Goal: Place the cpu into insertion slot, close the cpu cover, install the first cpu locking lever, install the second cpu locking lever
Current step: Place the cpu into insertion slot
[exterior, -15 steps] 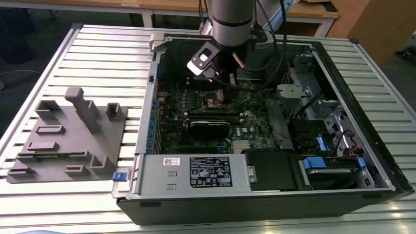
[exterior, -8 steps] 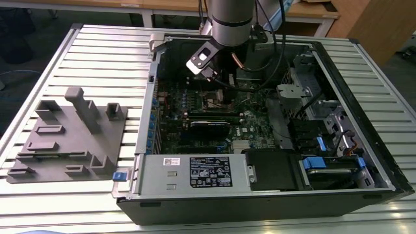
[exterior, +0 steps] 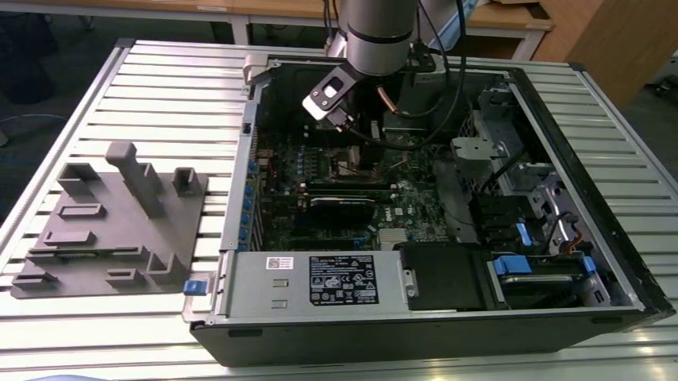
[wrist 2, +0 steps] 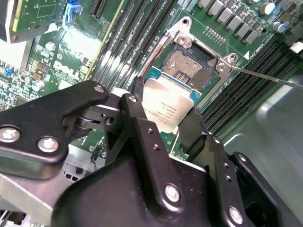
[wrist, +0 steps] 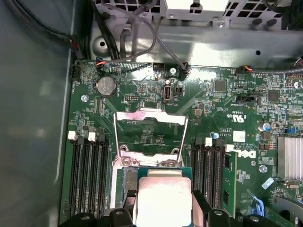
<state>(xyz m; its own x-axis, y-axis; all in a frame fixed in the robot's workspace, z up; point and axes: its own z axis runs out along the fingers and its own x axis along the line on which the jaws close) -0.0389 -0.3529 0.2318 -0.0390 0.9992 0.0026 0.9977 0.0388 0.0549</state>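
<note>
The jaws are pressing narrowly on two opposite edges of the chip, so the gripper is holding it by its sides. I think this grip is leaving the silver top and the underside free, so that nothing is touching the contacts. In the first wrist view the chip is sitting between the two black fingers in the same way.

The chip is hanging partly over the socket and is not seated. A large part of the dark pin field is lying bare beside it. How far it is above the pins I cannot tell.

Just beyond the chip the cover is standing open, and the green board is showing through its window. It is probably open so that the chip can go in. A thin metal lever is sticking out from one corner of the socket, unhooked. Rows of black memory slots are running on both sides of the socket.

In the exterior view the arm is reaching down at twelve o'clock into the open computer case. The case is lying on its side, which is giving access from above. At nine o'clock from the case a grey holder tray is resting on the slatted table.

About writing: the chip is carrying fine print on its top. The board is carrying white print, and a black label is sitting on the silver box at six o'clock. I am not reading any of it off.
</note>
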